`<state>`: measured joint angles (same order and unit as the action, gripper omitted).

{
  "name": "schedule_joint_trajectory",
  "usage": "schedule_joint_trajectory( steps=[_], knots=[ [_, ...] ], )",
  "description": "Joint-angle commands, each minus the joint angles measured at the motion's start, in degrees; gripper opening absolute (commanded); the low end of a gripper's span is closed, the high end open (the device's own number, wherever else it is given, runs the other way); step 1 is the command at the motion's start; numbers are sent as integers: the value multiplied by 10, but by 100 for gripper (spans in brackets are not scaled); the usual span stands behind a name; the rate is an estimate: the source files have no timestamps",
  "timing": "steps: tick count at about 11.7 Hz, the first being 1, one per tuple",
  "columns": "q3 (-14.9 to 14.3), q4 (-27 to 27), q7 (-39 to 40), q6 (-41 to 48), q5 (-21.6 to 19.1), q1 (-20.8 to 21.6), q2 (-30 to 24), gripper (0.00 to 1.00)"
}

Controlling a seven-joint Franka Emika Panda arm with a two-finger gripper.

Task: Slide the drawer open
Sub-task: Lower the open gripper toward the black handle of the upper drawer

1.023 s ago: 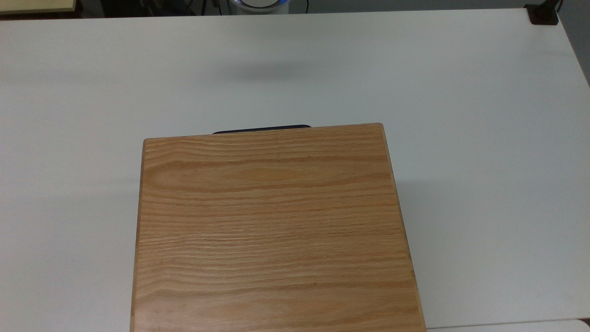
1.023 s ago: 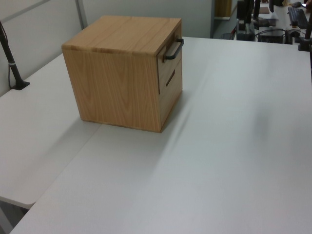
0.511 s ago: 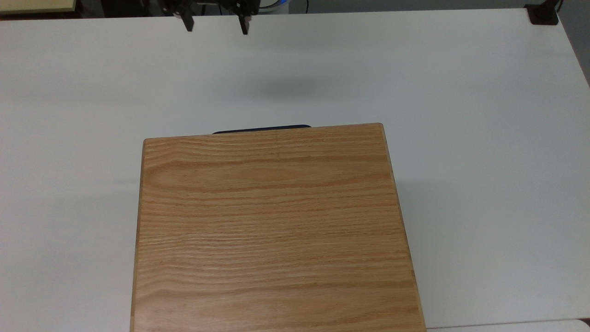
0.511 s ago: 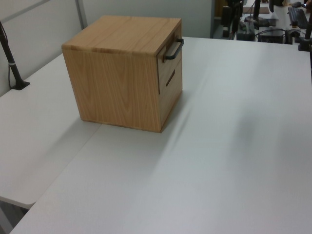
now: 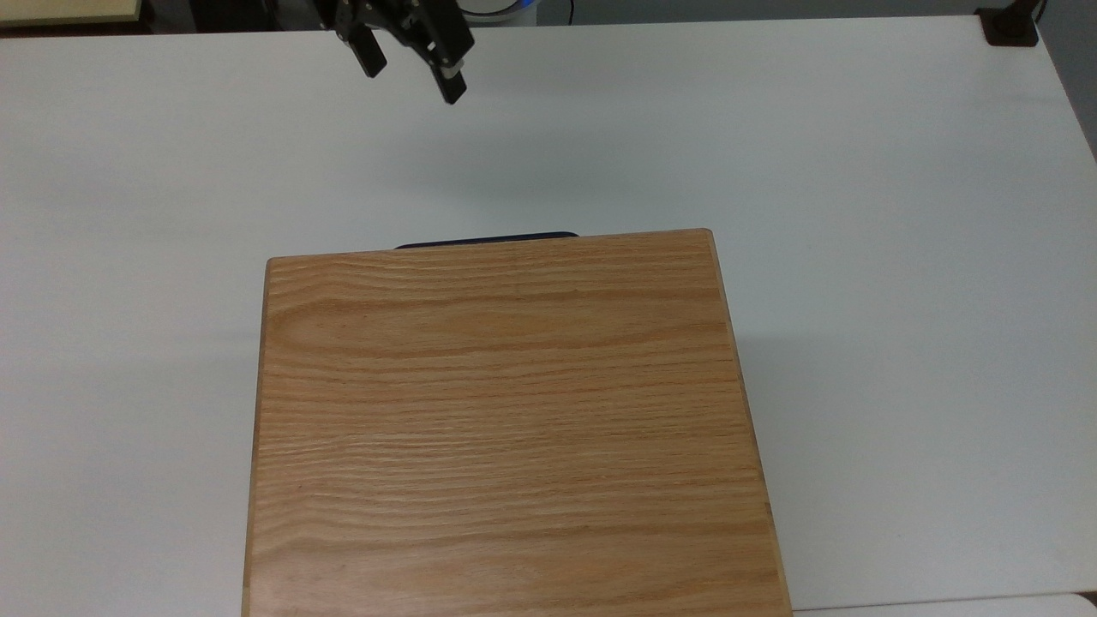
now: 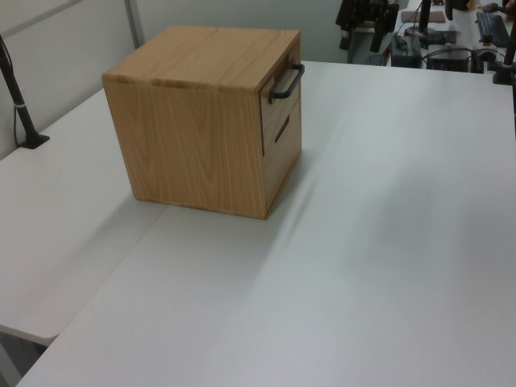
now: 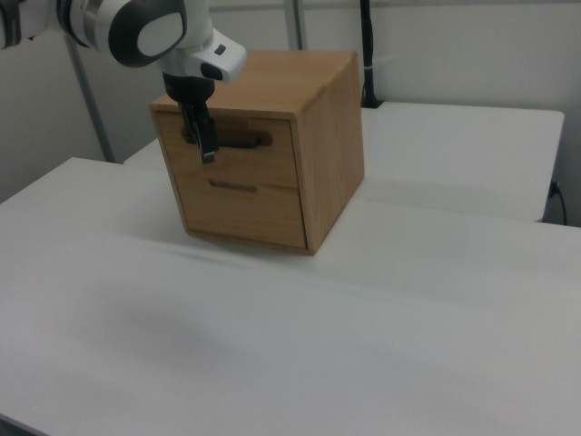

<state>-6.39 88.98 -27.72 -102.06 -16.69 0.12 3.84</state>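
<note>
The drawer [image 7: 238, 156] is the upper front panel of an oak cabinet [image 7: 331, 136] and sits flush with it, shut. Its black bar handle [image 7: 229, 141] runs across the panel; it also shows in the left view as the handle [image 6: 288, 81] and in the top view as a dark strip [image 5: 486, 240] at the cabinet's far edge. My gripper [image 5: 413, 77] hangs open above the bare table, well short of the handle, with nothing between its fingers. In the right view the gripper [image 7: 205, 141] points downward in front of the drawer's left end.
The cabinet top [image 5: 506, 411] fills the lower middle of the top view. A lower drawer with a slot pull [image 7: 234, 186] sits under the upper one. White table [image 5: 814, 154] spreads all around. A black clamp [image 5: 1010, 26] sits at the top view's far right corner.
The gripper has come in from the top view's upper edge, moved closer to the cabinet and turned at an angle. The drawer and cabinet have not moved.
</note>
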Motion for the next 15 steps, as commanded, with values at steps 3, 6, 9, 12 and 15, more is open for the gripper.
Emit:
schedule_joint_trajectory(
  steps=[3, 6, 9, 12, 15],
  knots=[
    [5, 20, -257, -156, -18, 17, 20, 100],
    [5, 26, -305, -218, -19, 51, 33, 91],
    [5, 27, -312, -248, -18, 70, 56, 73],
    [4, 34, -312, -280, -17, 81, 71, 57],
    [4, 39, -311, -294, -15, 82, 80, 43]
  ],
)
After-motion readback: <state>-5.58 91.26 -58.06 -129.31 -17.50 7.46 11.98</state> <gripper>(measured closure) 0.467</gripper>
